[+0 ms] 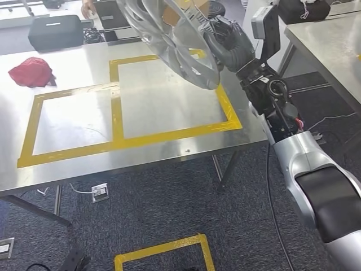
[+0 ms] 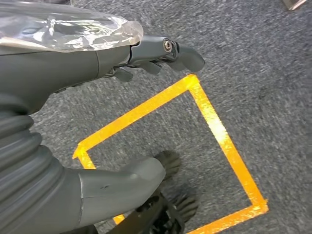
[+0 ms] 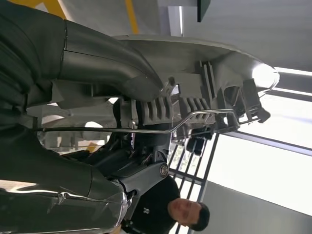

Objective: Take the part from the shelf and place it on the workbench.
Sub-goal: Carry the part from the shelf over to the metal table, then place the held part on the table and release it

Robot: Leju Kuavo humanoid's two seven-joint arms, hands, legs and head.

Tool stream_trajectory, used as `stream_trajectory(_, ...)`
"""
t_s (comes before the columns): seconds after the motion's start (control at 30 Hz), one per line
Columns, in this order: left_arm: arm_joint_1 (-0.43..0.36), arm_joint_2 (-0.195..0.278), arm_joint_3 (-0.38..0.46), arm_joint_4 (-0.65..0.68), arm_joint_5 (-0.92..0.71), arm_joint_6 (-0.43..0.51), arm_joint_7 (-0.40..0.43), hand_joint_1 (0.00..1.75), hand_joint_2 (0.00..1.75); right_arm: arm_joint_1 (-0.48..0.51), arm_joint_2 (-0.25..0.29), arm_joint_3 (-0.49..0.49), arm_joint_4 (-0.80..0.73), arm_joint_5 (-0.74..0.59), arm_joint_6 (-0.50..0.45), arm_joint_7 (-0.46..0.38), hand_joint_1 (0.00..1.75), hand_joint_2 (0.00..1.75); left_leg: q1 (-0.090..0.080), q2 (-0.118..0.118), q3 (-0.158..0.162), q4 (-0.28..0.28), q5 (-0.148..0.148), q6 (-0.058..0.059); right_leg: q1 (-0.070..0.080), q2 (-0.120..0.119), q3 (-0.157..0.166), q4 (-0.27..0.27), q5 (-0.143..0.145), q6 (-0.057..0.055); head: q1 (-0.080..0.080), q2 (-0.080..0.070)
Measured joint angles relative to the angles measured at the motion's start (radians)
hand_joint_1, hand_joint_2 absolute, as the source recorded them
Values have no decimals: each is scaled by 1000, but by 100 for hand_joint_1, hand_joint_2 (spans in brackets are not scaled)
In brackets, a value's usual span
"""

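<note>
Part (image 1: 179, 39) top cut off, right hand (image 1: 228, 42) gripping rim

Your right hand (image 1: 232, 42) holds the part (image 1: 179, 39) tilted above the workbench (image 1: 140, 164), over the far right corner of the taped outline (image 1: 123, 135). A cap (image 1: 31, 71) lies on the bench well to the left, beside that outline, and a case (image 1: 55, 31) sits behind it. Your left hand (image 2: 110, 117) hangs over a taped square (image 2: 221, 141) on the floor (fingers apart, touching nothing). A second table (image 1: 332, 45) stands to the right.
</note>
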Motion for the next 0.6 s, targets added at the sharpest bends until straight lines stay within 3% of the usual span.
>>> stream_trajectory(0.07,0,0,0,0,0,0,0,0,175,-1,0,0,0,1,0,0,175,175,0,-2,-3,16,-14,-11,1,-1,27,-96,36,-6,3,0)
stream_trajectory(0.17,1,2,0,0,-2,0,0,0,175,1,0,0,-3,1,2,-1,175,175,-2,-2,-8,35,-30,-27,4,0,44,-111,28,-32,0,0)
stream_trajectory(0.23,-1,3,0,0,-3,0,-1,0,175,-3,0,0,-6,1,2,-1,175,175,0,2,-22,77,-52,-39,0,1,56,-113,23,-41,-6,0)
stream_trajectory(0.27,-2,3,0,0,-3,0,-2,0,175,-4,0,-1,-7,1,2,-1,175,175,3,5,-50,129,-74,-47,-2,1,62,-114,20,-44,-9,0)
stream_trajectory(0.33,-2,2,0,0,-3,0,-2,0,175,-4,0,0,-8,1,2,-1,175,175,7,7,-137,273,-126,-57,-2,3,69,-114,12,-49,-13,0)
stream_trajectory(0.37,-1,2,0,0,-3,0,-2,0,175,-3,0,0,-8,1,2,-1,175,175,8,7,-175,327,-138,-59,-1,4,73,-114,7,-50,-14,0)
stream_trajectory(0.4,0,1,0,0,-3,0,-2,0,175,-1,0,0,-8,1,3,-1,175,175,9,7,-197,343,-130,-57,-1,6,79,-114,1,-50,-14,0)
stream_trajectory(0.43,0,0,0,0,-3,0,-2,0,175,-1,0,0,-8,1,3,-1,175,175,9,7,-197,317,-99,-51,0,7,88,-114,-6,-49,-15,0)
stream_trajectory(0.5,0,2,0,0,-3,0,-2,0,175,-1,0,0,-8,1,4,0,175,175,4,7,-150,172,1,-33,1,8,108,-115,-21,-47,-16,0)
stream_trajectory(0.53,0,3,0,0,-3,0,-2,0,175,-1,0,0,-8,1,4,0,175,175,0,7,-123,102,34,-24,1,9,116,-118,-28,-44,-16,0)
stream_trajectory(0.6,-2,7,0,0,-3,0,-1,0,175,-1,0,0,-9,1,4,0,175,175,-9,6,-91,27,50,-12,0,11,124,-125,-35,-35,-17,0)
